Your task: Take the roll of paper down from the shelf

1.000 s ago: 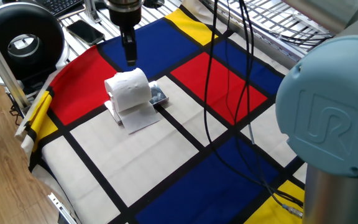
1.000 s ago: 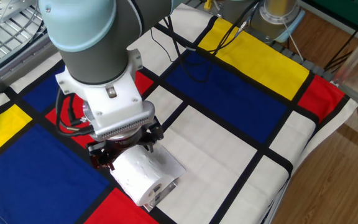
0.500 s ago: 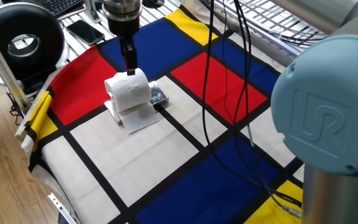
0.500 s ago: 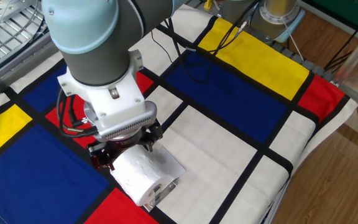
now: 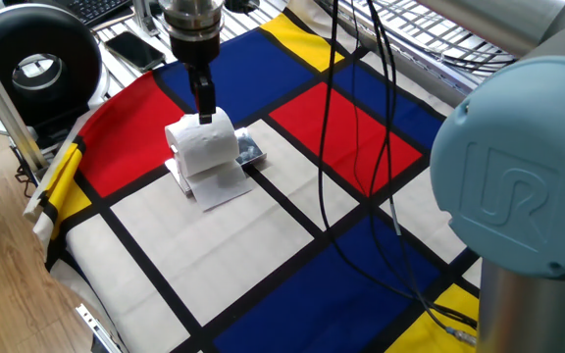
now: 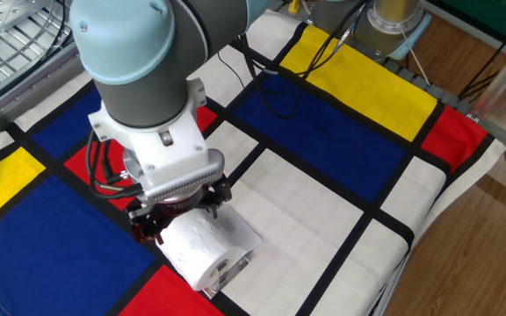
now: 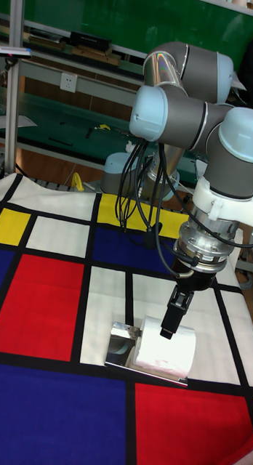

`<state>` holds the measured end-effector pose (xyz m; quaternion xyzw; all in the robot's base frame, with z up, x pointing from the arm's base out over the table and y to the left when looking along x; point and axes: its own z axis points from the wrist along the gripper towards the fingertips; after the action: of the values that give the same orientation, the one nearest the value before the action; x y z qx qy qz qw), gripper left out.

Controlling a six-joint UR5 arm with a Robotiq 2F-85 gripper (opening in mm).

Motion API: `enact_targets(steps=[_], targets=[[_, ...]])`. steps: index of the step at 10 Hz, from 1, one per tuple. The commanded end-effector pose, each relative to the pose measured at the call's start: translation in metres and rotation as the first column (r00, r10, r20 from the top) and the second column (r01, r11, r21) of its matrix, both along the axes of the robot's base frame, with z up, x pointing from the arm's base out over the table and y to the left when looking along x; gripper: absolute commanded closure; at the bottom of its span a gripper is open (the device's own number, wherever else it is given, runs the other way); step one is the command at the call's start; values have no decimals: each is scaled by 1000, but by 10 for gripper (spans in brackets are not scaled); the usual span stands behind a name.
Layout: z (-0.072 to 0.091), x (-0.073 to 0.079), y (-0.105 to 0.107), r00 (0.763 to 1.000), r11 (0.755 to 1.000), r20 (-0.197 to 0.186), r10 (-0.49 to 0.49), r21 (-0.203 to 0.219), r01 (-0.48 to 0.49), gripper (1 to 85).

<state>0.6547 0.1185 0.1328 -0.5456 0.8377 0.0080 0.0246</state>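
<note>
The white, soft, embossed roll of paper (image 5: pixel 203 143) sits on its side on top of the small low shelf of shiny silvery metal (image 5: pixel 249 150), and that shelf rests on the bench, which is draped in a cloth of red, blue, yellow and white blocks split by black lines (image 5: pixel 361 127). The shelf carries the roll and nothing else; its reflective top pokes out past one end of the roll in the tall fixed view, with an upturned silvery lip (image 7: pixel 121 336) showing there. One loose sheet (image 5: pixel 218 184) trails off the roll and drapes down over the shelf's front edge onto the white block of the cloth. The roll looks plump and round, not crushed. The dark end effector (image 5: pixel 204 105) hangs right at the top of the roll, its tip just at the paper; whether it actually touches I can't say. Its fingers look spread wide apart. In the other fixed view the wrist covers the back of the roll, with the front end of it peeking out below.
</note>
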Motion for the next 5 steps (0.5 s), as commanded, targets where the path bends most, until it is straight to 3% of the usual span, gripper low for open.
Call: enact_targets(steps=[1, 2, 3, 5], targets=[[-2, -2, -13, 996, 995, -11, 91, -51, -91, 43], [-2, -2, -19, 990, 987, -15, 141, -75, -142, 23], [-2, -5, -19, 990, 987, -27, 142, -72, -144, 17], [-2, -11, -6, 992, 992, -43, 121, -20, -122, 13]])
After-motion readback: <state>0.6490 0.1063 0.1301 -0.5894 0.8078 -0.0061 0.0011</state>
